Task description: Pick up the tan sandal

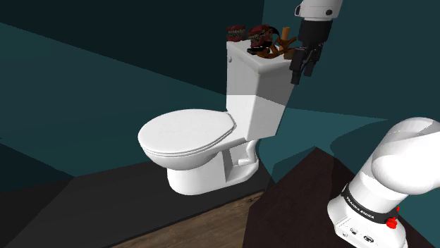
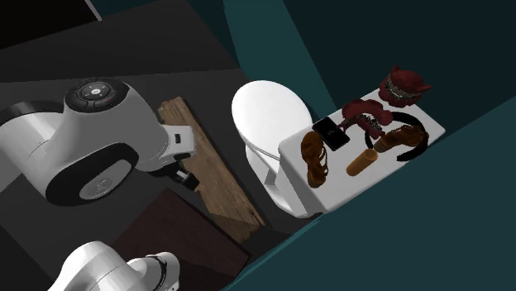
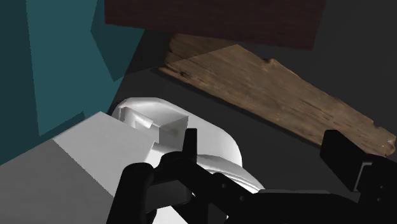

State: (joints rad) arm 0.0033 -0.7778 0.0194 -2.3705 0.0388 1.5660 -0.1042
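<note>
The tan-brown strappy sandal (image 2: 315,158) lies on the white toilet tank lid (image 2: 335,186), at the end nearest the arm; in the shoulder view the sandal (image 1: 271,50) sits by the lid's right edge. My black gripper (image 1: 303,67) hangs just off the shoulder view's right side of the tank, level with its top and beside the sandal, not touching it. Its fingers stand apart, open, with nothing between them. From above, the gripper (image 2: 183,174) shows under the white hand. In the wrist view the gripper (image 3: 242,172) looks down past the tank wall (image 3: 63,165) at the floor.
Also on the lid are a black phone (image 2: 331,132), a tan cylinder (image 2: 361,159), a brown thing with a curved black band around it and dark red items (image 2: 403,85). The toilet bowl (image 1: 187,134) is closed. A wood floor patch (image 3: 280,89) lies below, with teal walls behind.
</note>
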